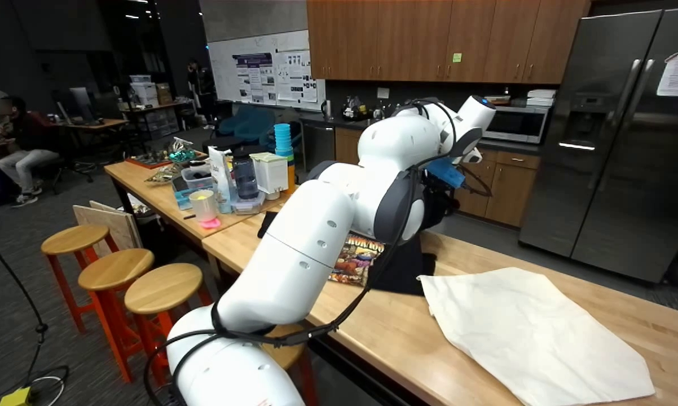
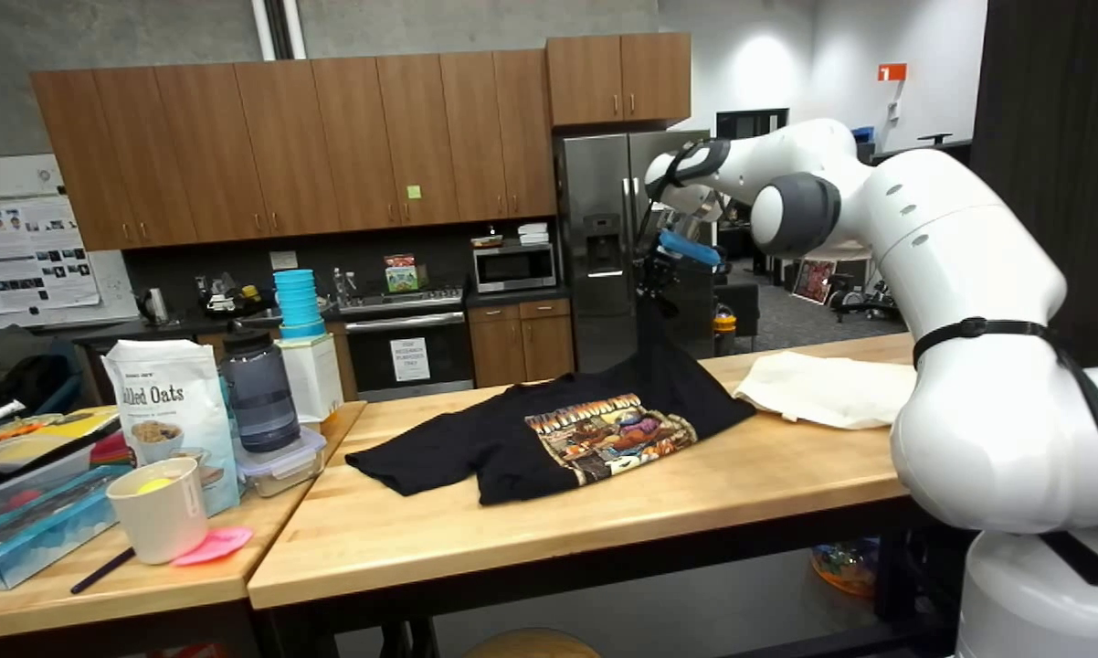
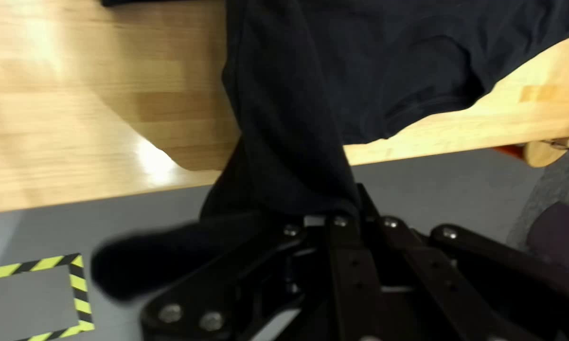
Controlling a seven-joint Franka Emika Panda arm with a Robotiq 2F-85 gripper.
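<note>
Nearby, a cream cloth (image 2: 828, 391) lies on the table (image 2: 768, 466) beside the black T-shirt (image 2: 512, 440) gripped by the pincer (image 2: 656, 300).

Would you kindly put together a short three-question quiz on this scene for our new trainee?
1. Multiple choice: what does the pincer hold?
A) a cream cloth
B) a black T-shirt
C) a pale mug

2. True or false: every part of the black T-shirt lies flat.

3. Short answer: which food is named on the white bag beside the dark bottle?

Key:
1. B.
2. False; one part rises from the wooden table to the pincer.
3. Oats.
</note>
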